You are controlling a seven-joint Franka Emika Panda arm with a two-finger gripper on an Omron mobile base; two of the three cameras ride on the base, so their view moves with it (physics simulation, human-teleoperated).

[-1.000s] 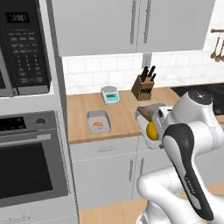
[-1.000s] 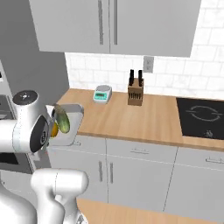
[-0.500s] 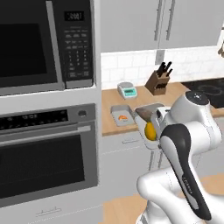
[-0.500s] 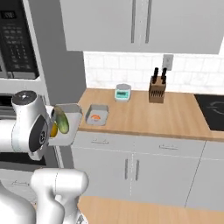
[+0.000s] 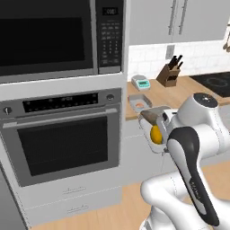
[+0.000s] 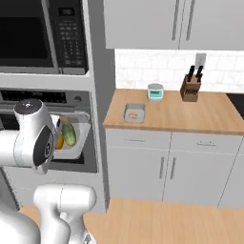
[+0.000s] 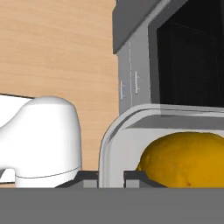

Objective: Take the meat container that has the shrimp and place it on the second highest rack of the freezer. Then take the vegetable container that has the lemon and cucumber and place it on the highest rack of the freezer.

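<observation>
Vegetable container [image 6: 76, 138]: carried roughly level, gripper [image 7: 111, 177] pinched shut on its rim, beside the oven [image 5: 67, 139]. Lemon [image 5: 155, 134] and cucumber [image 6: 67, 133] inside; both could roll out if it tilts. Shrimp container [image 6: 134, 113] sits near the counter's left edge.

The counter [image 6: 190, 114] looks like light wood, smooth and matt. The knife block [image 6: 190, 89] looks like darker wood. The oven [image 5: 63, 139] has a shiny black glass door and a grey metal front. The wall tiles [image 6: 143, 66] are white and a bit glossy. The vegetable container [image 7: 131, 135] looks like smooth see-through plastic. The lemon [image 7: 183, 159] has bumpy yellow skin. The floor [image 6: 157, 224] looks like pale wood.
</observation>
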